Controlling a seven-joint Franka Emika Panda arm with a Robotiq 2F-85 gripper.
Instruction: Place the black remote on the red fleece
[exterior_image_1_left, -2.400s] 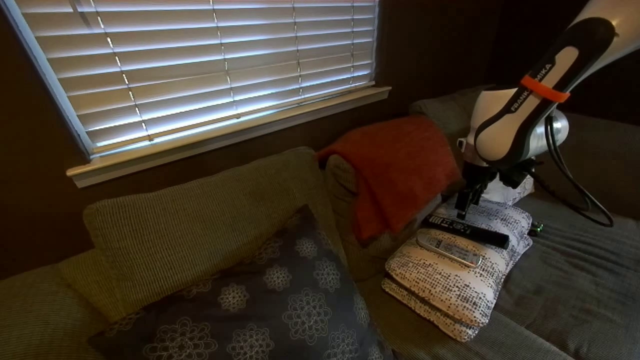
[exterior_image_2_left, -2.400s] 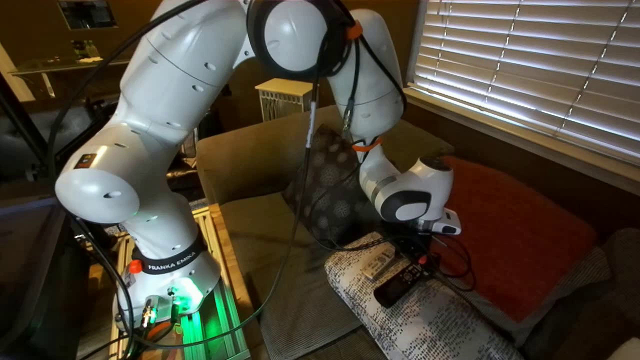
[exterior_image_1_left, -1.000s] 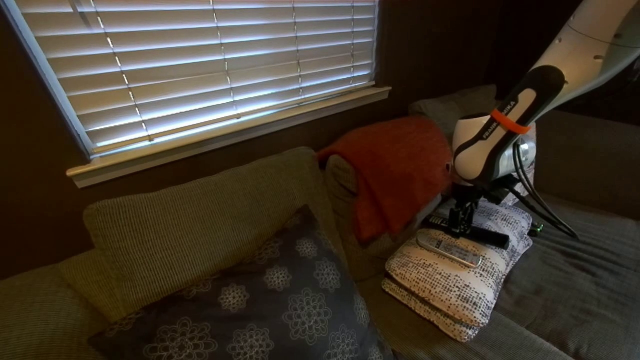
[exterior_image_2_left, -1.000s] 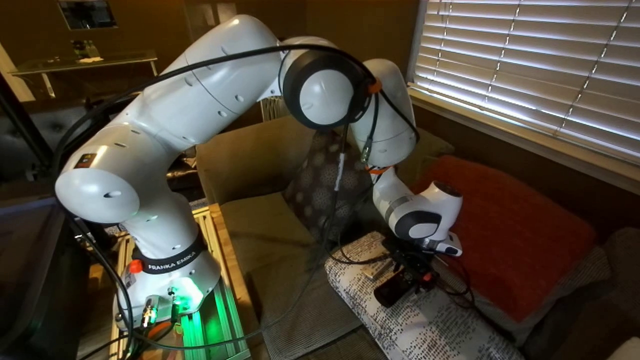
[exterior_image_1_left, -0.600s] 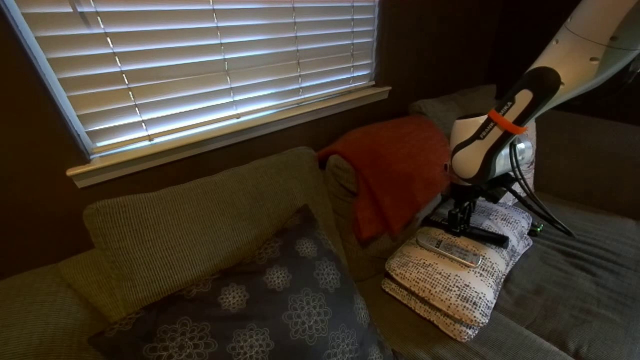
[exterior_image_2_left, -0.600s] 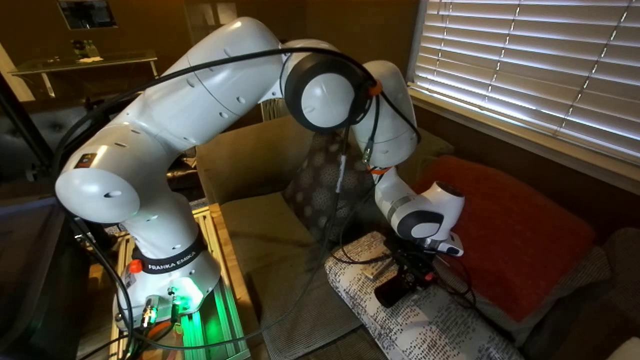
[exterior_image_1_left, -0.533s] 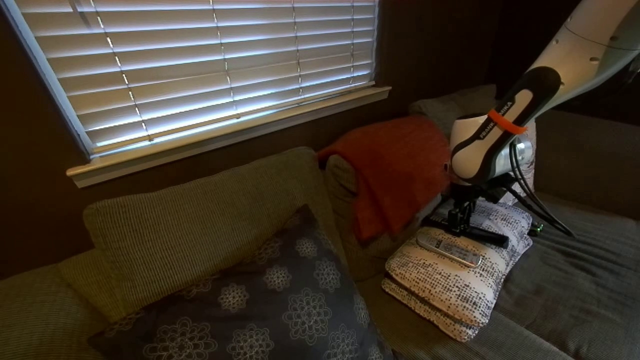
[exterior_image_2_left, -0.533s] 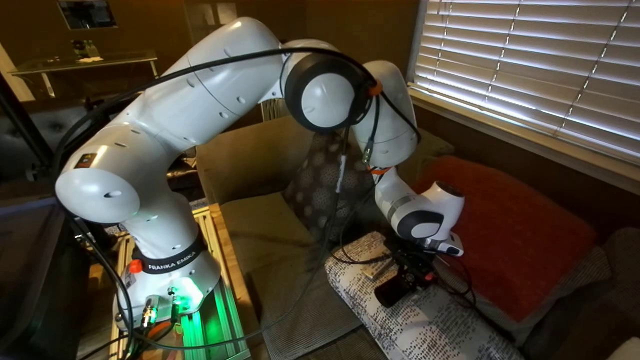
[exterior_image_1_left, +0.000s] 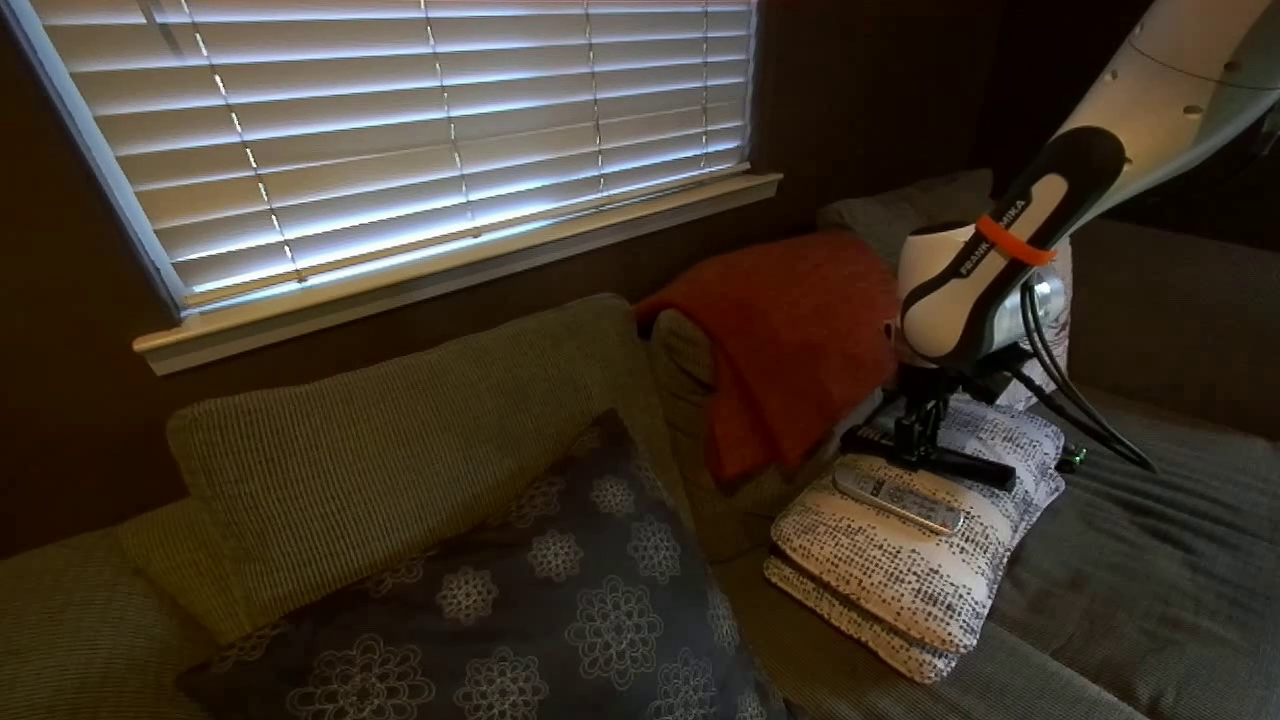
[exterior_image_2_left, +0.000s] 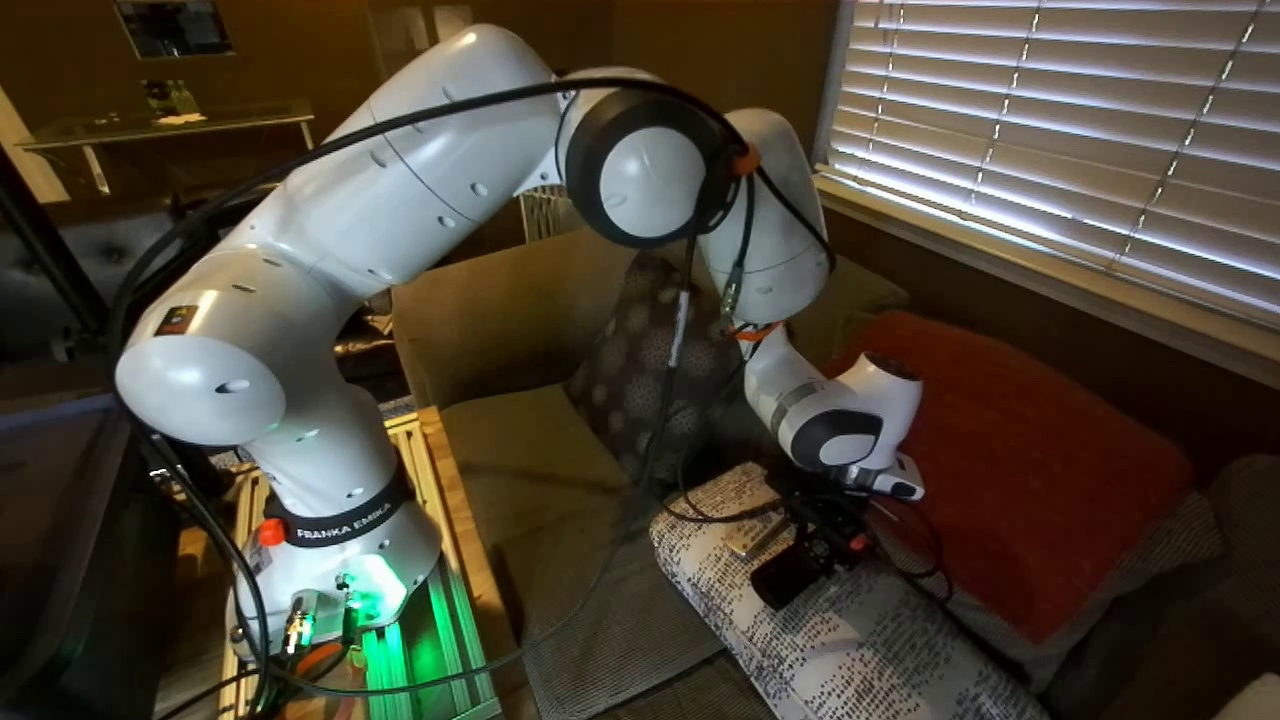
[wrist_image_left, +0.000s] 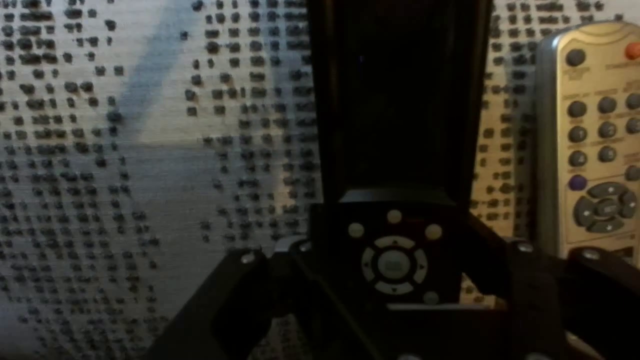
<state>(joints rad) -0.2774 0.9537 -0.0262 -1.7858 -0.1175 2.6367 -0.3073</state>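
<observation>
The black remote (exterior_image_1_left: 972, 467) lies across the top of a dotted cushion in an exterior view, its far end pointing toward the sofa back. My gripper (wrist_image_left: 395, 223) is shut on it, one finger along each long side, with the ring of buttons showing between them in the wrist view. Much of the remote's lower half is hidden by the gripper there. Rumpled over the sofa back, the red fleece (exterior_image_1_left: 800, 340) hangs close behind the gripper. It also spreads beyond the arm as a broad red fleece (exterior_image_2_left: 1040, 490) in an exterior view.
A silver remote (wrist_image_left: 600, 150) lies beside the black one on the stacked dotted cushions (exterior_image_1_left: 880, 580). A dark flowered cushion (exterior_image_1_left: 550, 590) leans on the sofa (exterior_image_1_left: 420, 420). Loose cables (exterior_image_1_left: 1080, 400) hang from the wrist. The window sill (exterior_image_1_left: 480, 260) runs behind.
My gripper came down over the black remote and its jaws closed on it. In the last half second arm and remote have risen very slightly together. The silver remote and fleece stayed put.
</observation>
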